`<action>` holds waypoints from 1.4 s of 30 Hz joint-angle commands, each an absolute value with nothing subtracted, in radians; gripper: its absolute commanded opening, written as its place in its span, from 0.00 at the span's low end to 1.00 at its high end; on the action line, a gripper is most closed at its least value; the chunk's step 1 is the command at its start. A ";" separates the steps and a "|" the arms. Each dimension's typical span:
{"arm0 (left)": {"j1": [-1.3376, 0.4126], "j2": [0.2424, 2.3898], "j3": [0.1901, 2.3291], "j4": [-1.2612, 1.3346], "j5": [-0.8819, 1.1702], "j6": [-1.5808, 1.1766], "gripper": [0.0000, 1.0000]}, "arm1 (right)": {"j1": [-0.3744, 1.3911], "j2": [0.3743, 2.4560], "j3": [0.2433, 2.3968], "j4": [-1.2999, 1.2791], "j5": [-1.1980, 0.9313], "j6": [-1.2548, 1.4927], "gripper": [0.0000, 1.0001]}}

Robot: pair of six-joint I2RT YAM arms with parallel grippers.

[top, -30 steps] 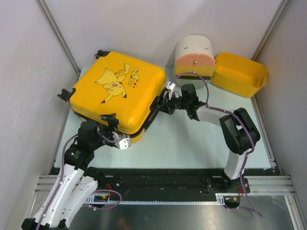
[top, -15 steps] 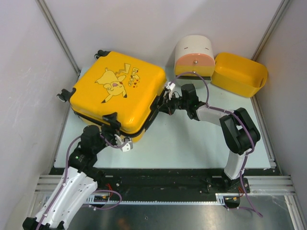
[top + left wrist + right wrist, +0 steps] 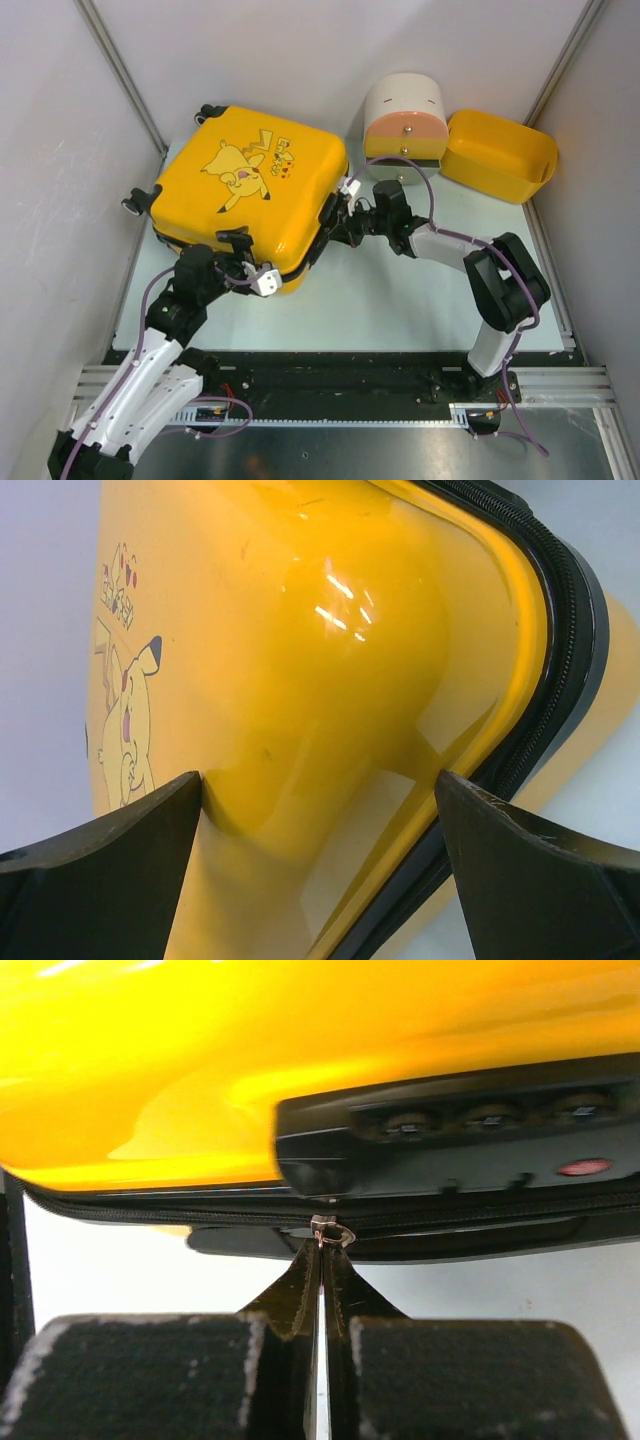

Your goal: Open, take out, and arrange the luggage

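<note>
Top external view shows the luggage (image 3: 250, 190) lying flat at the far left of the tabletop (image 3: 400, 290), picture side up, lid shut, zip looking closed, so opening has barely begun. Taking things out and sorting are all left to do. The right pincer (image 3: 322, 1360) is pinched tight on the metal zip pull (image 3: 322, 1270). The left pincer (image 3: 318, 790) is wide, holding nothing, at the near corner. The wheels point at the left wall. I think the long side runs left to right, a bit slanted.
</note>
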State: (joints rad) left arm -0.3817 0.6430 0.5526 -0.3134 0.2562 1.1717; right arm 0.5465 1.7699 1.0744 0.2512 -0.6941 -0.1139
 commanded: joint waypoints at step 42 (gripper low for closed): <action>0.497 1.563 1.690 -0.543 0.641 0.081 0.95 | 0.877 1.436 0.834 0.380 -0.216 0.322 0.00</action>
